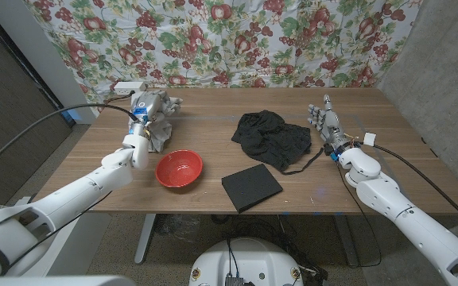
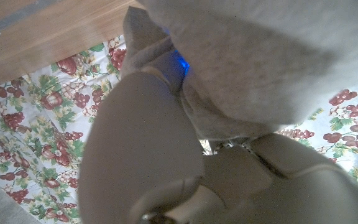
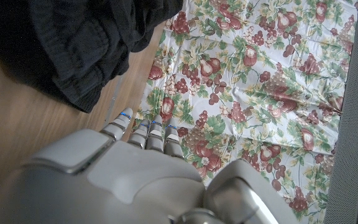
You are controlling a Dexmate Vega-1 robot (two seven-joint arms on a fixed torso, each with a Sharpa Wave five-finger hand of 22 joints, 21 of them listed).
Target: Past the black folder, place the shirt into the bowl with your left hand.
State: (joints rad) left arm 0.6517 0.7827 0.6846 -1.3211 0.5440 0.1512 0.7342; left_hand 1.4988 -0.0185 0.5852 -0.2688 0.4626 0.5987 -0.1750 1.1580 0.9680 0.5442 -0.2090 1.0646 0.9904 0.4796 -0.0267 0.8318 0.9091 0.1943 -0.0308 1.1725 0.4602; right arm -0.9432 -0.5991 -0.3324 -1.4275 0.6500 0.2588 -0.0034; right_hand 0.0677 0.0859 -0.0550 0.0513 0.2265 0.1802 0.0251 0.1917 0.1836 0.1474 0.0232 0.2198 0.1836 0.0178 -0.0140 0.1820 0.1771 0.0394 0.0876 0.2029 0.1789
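Now left hand clutching grey shirt, raised behind red bowl, right hand released

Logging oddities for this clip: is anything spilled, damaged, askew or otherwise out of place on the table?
Nothing spilled or damaged. The left hand holds a crumpled grey shirt; the red bowl is empty; the black folder lies askew beside a bunched black garment.

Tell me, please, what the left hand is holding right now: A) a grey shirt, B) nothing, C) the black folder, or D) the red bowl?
A: the left hand grips a bunched grey shirt above the table, behind the red bowl.
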